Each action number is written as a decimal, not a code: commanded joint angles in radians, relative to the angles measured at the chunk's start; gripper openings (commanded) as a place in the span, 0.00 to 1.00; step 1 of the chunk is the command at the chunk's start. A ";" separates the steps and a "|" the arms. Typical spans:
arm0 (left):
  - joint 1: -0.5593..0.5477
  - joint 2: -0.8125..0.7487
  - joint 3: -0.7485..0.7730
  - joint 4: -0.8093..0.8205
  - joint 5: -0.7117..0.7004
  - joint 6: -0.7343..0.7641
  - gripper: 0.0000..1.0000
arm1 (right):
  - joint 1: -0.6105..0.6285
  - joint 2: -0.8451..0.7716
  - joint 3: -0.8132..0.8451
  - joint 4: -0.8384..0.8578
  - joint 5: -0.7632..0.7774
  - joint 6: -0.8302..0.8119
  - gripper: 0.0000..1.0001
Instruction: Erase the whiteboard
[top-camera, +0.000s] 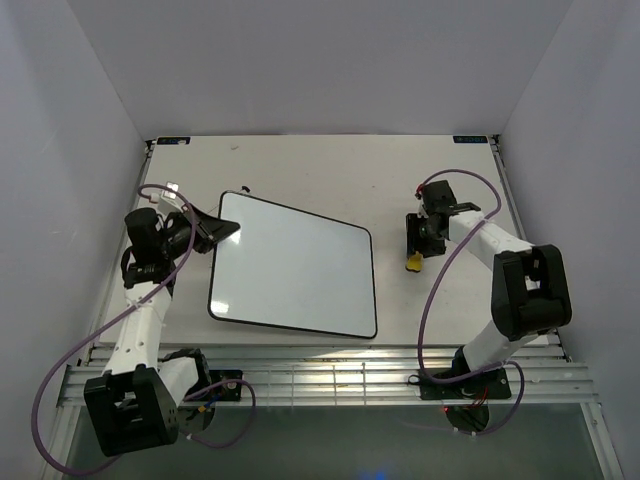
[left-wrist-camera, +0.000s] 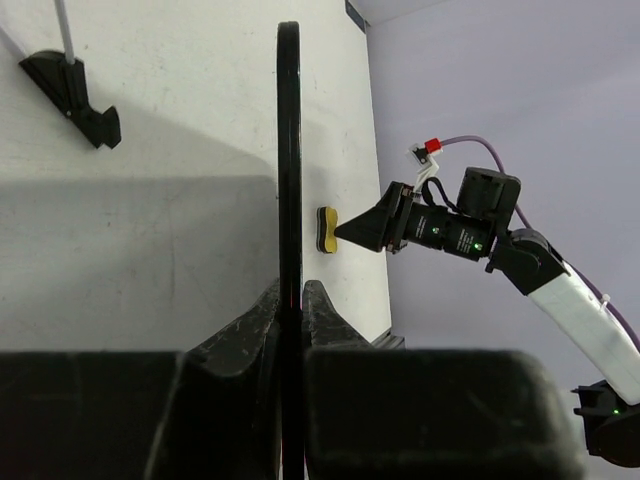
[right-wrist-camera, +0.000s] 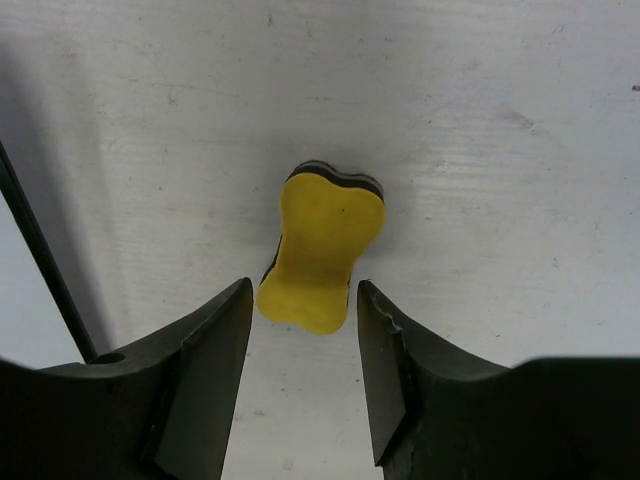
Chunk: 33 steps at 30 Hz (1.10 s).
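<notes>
Since the glossy white board (top-camera: 295, 268) at mid-table (top-camera: 330, 170) shows no writing, erasing seems done. Left claw (left-wrist-camera: 290, 300) pinches its thin black frame (left-wrist-camera: 289, 150) at the board's upper left corner. Right of the board, right claw (right-wrist-camera: 305, 300) stands open about the bone-shaped yellow eraser (right-wrist-camera: 322, 250).

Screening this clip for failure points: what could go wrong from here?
1. The right jaws stand open around only the near end of the small yellow bone-shaped eraser lying on the table; closing there may pinch it off-centre and twist it.
2. The left jaws clamp the large glossy white whiteboard only by its thin black frame near one corner, so wiping pressure might swing it.
</notes>
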 joint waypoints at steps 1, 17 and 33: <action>-0.013 -0.001 0.096 0.101 0.060 0.015 0.00 | -0.006 -0.110 -0.024 0.024 -0.064 0.003 0.53; -0.062 0.210 0.317 0.060 0.106 -0.003 0.00 | -0.008 -0.529 -0.164 0.060 -0.193 0.020 0.60; -0.060 0.241 0.493 0.330 -0.104 -0.175 0.00 | -0.006 -0.607 -0.219 0.116 -0.354 0.050 0.67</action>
